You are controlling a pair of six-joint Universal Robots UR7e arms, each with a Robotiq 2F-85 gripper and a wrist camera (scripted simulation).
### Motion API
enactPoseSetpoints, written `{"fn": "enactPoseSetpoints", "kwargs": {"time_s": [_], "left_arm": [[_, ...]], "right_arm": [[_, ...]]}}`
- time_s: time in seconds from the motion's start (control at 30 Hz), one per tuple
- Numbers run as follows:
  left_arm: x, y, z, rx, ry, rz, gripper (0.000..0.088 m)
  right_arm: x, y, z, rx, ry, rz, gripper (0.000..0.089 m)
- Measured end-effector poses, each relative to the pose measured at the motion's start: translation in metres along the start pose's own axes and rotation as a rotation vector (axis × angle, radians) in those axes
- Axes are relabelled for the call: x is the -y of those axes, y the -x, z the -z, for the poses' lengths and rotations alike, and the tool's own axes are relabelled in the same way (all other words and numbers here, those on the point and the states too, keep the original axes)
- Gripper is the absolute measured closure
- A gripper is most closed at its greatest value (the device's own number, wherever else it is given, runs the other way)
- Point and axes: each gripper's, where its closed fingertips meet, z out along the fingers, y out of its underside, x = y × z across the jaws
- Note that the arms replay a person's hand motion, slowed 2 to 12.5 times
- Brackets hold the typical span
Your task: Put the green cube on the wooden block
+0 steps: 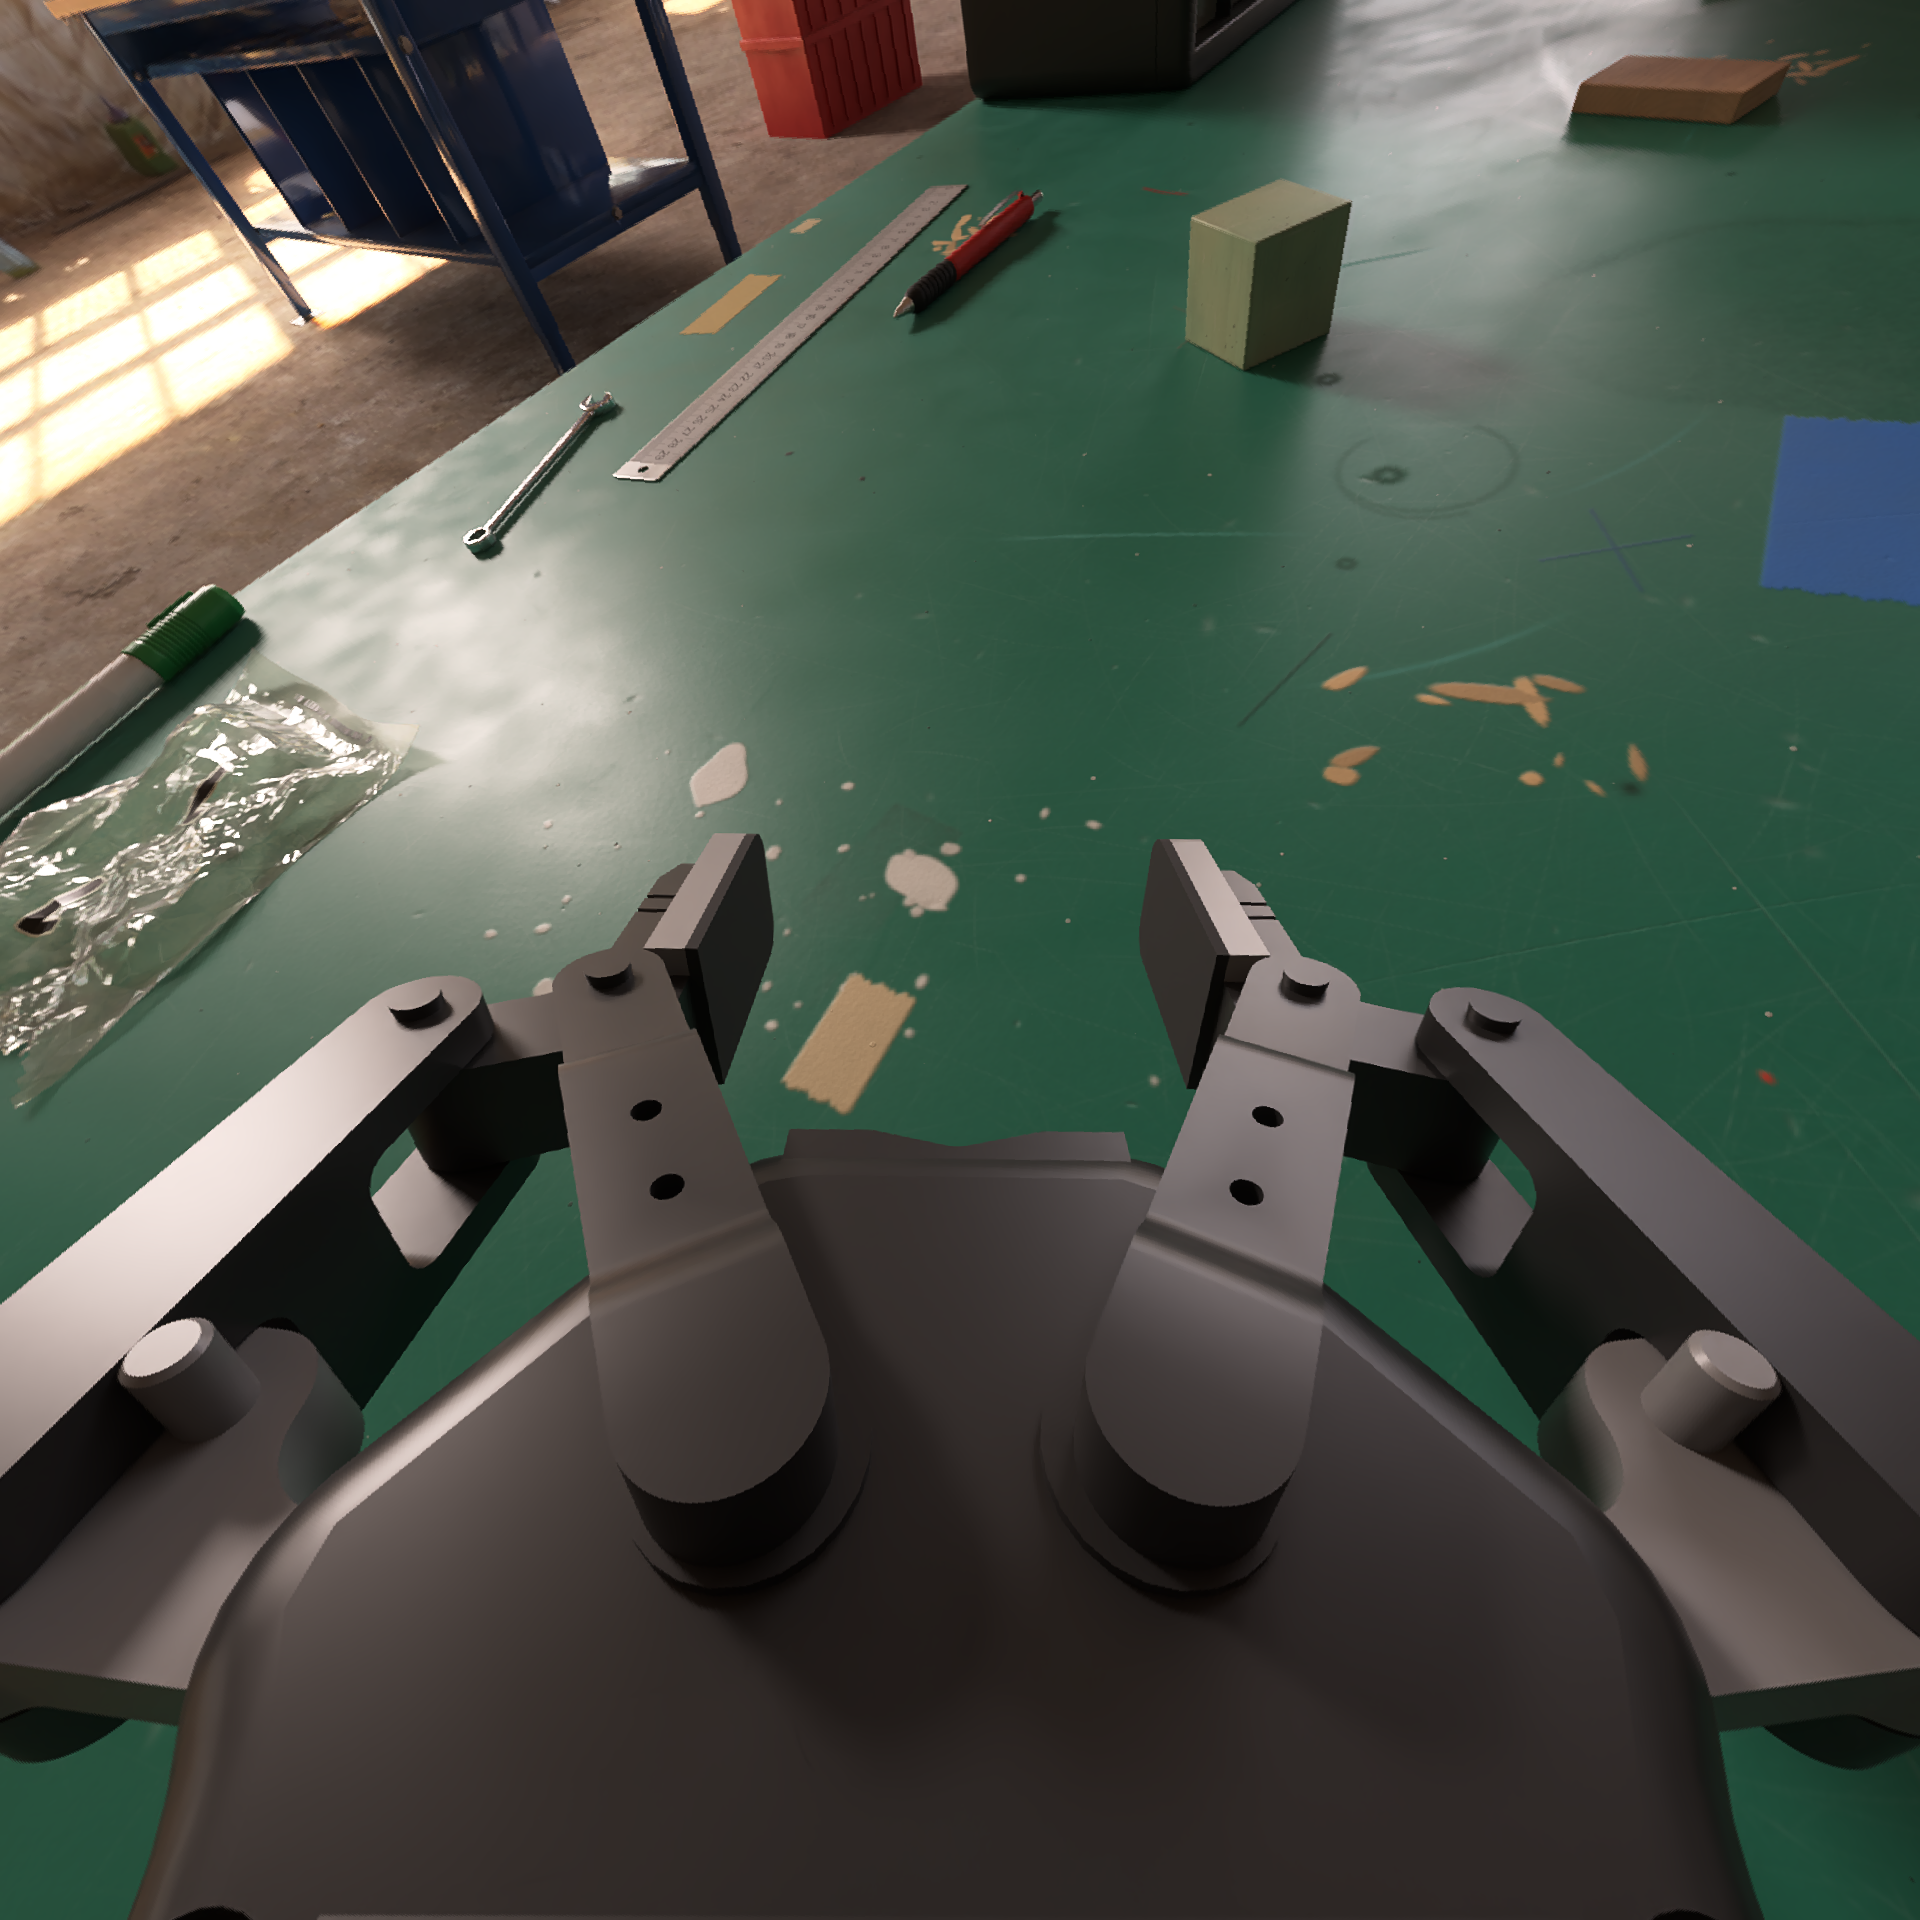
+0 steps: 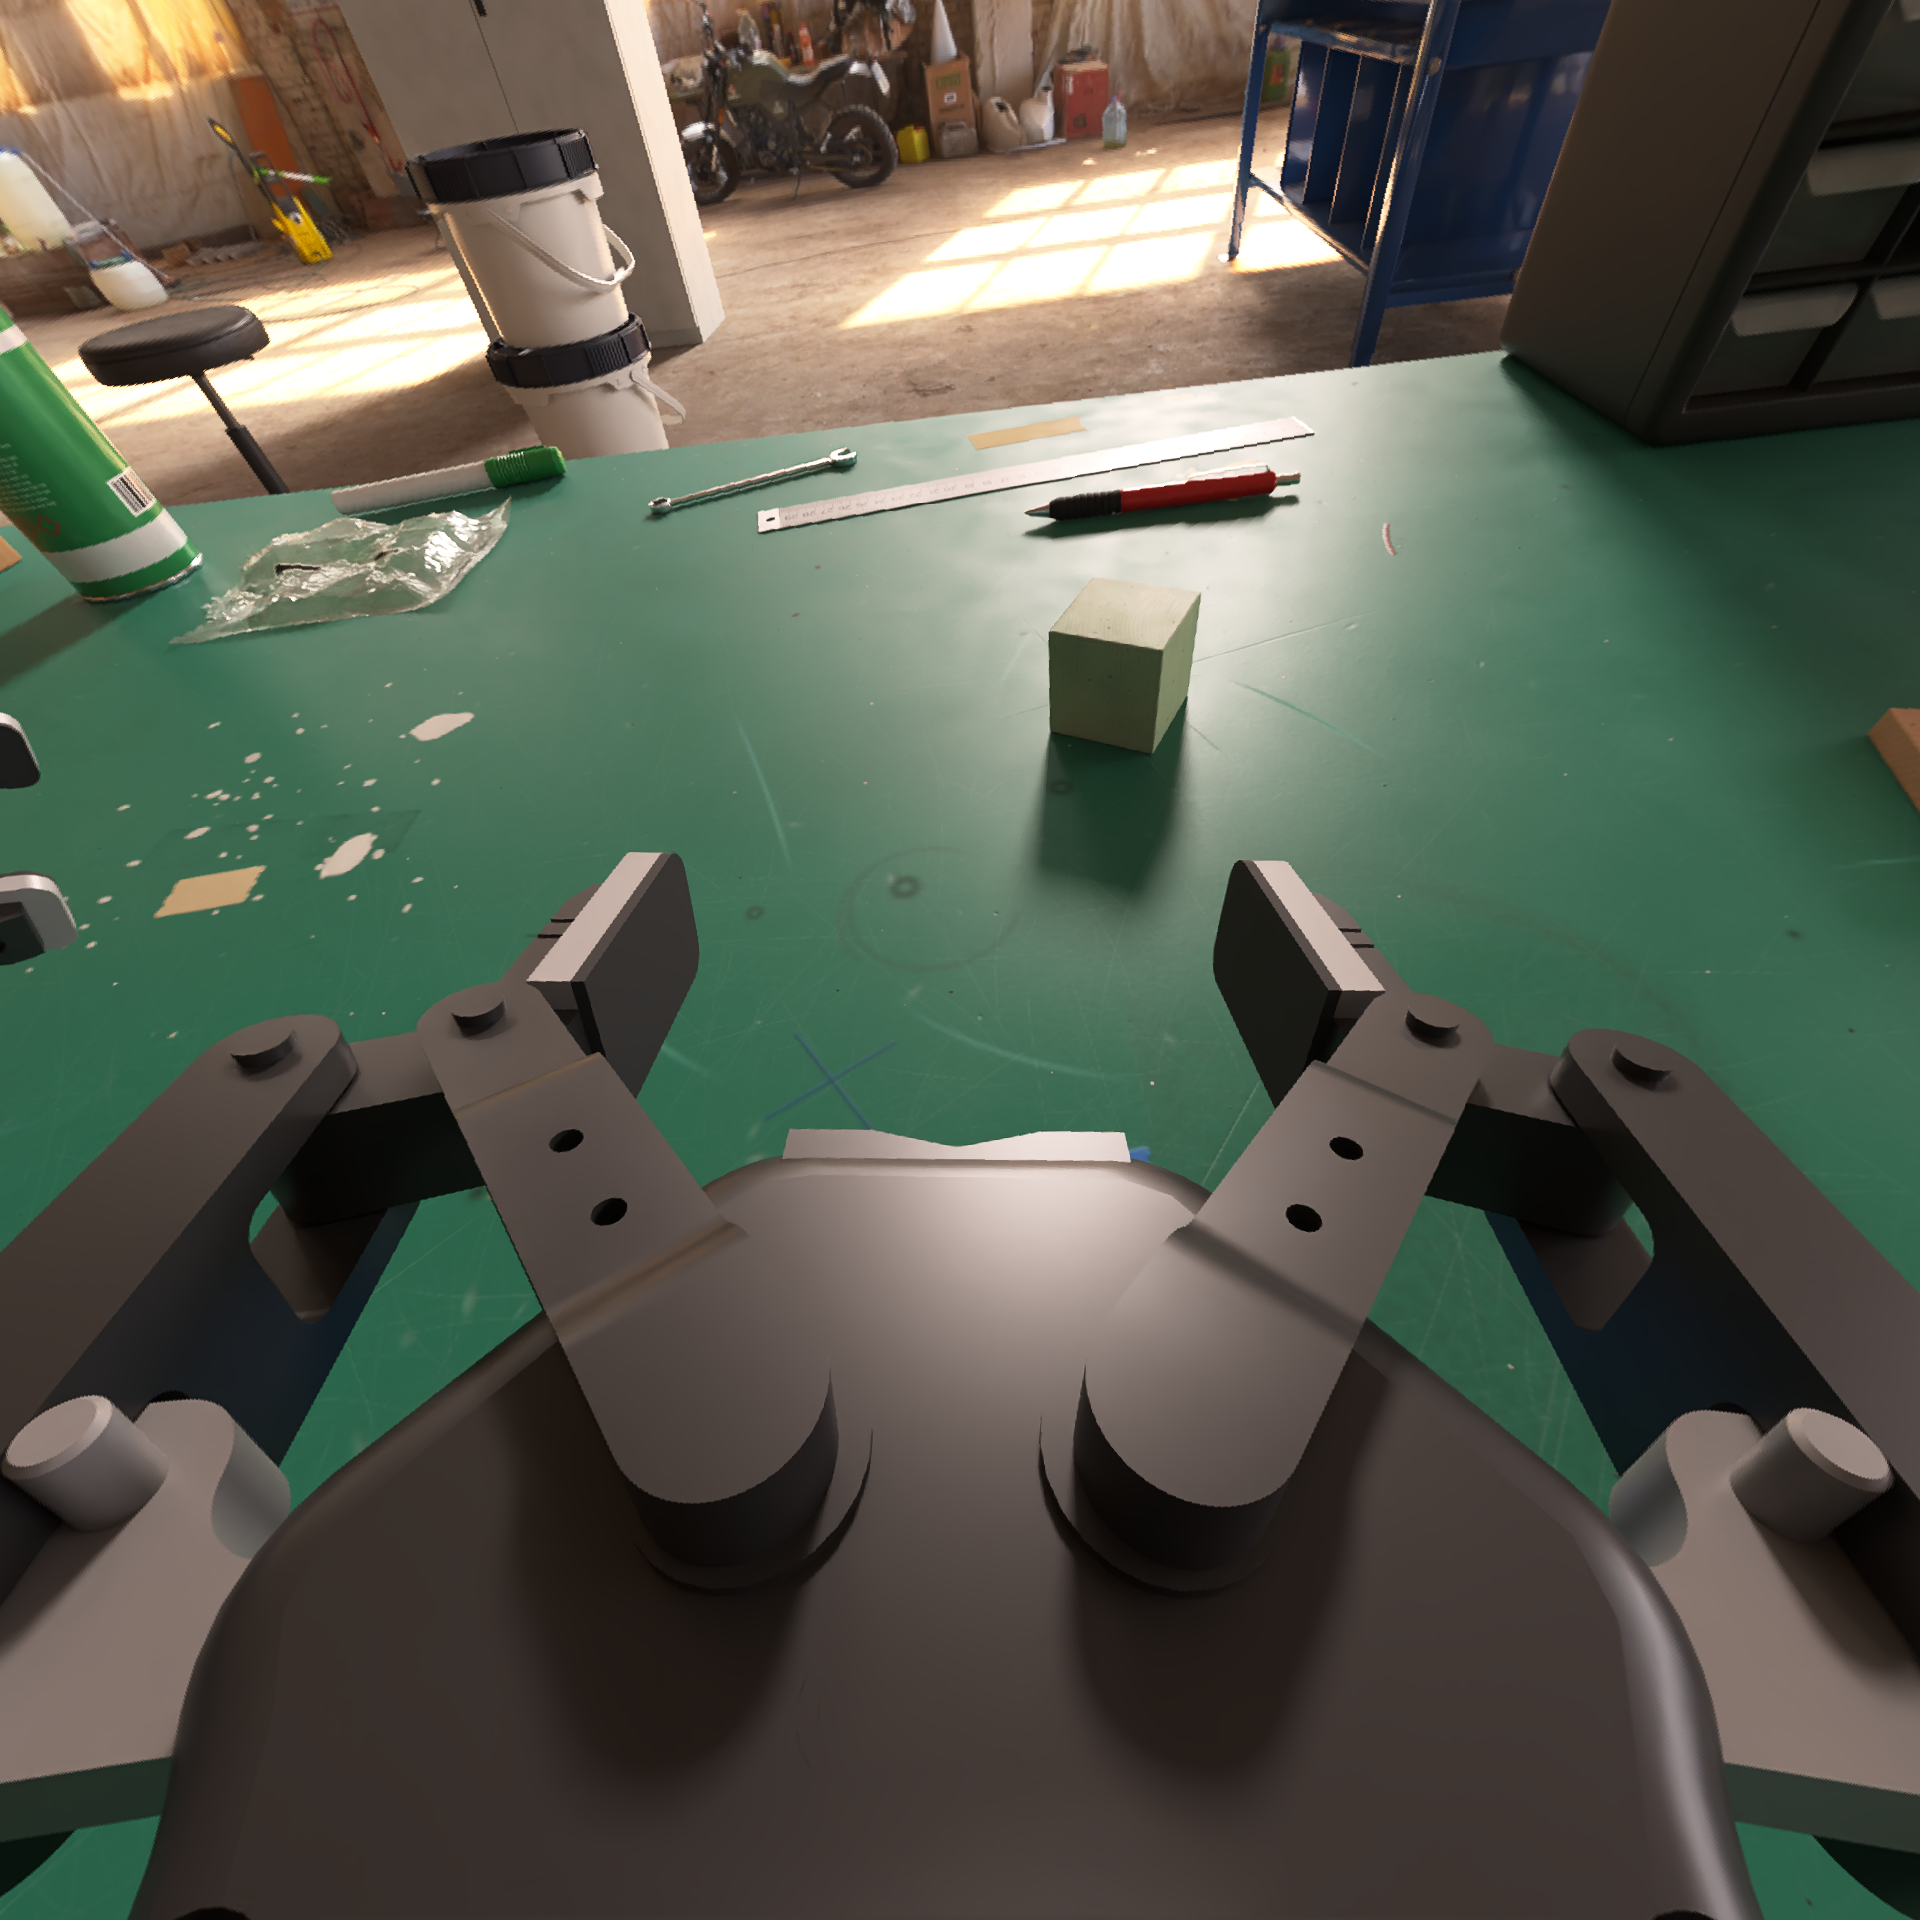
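The pale green cube [image 1: 1265, 272] stands on the green table, far ahead and right of my left gripper [image 1: 956, 935], which is open and empty above the table. The flat wooden block [image 1: 1673, 88] lies at the far right beyond the cube. In the right wrist view the cube [image 2: 1122, 665] stands a short way ahead and slightly right of my right gripper [image 2: 956, 956], which is open and empty. A corner of the wooden block [image 2: 1899, 748] shows at the right edge. Parts of the left gripper [image 2: 26, 831] show at the left edge.
A steel ruler [image 2: 1029, 483], a red pen [image 2: 1164, 497] and a wrench [image 2: 753, 481] lie along the table's far edge. A crumpled plastic bag [image 2: 353, 566], a green-capped marker [image 2: 457, 478] and a green spray can [image 2: 73, 478] are at the left. A drawer cabinet [image 2: 1766, 208] stands at the right.
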Motion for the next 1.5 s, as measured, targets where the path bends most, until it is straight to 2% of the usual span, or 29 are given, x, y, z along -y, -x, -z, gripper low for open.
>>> {"fn": "enactPoseSetpoints", "kwargs": {"time_s": [0.37,0.77,1.1,1.5], "left_arm": [[-0.001,0.001,0.0,-0.002,0.003,0.005,0.0247],[-0.001,0.002,0.0,-0.001,0.004,0.006,0.0248],[-0.001,0.003,0.0,0.002,0.005,0.005,0.0248],[0.0,0.003,0.0,0.005,0.004,0.001,0.0248]], "right_arm": [[0.014,-0.003,0.022,-0.021,-0.051,0.038,0.0039],[0.041,-0.016,0.047,-0.071,-0.118,0.086,0.0039],[0.069,-0.035,0.065,-0.12,-0.168,0.109,0.0039],[0.104,-0.067,0.079,-0.193,-0.231,0.111,0.0039]]}}
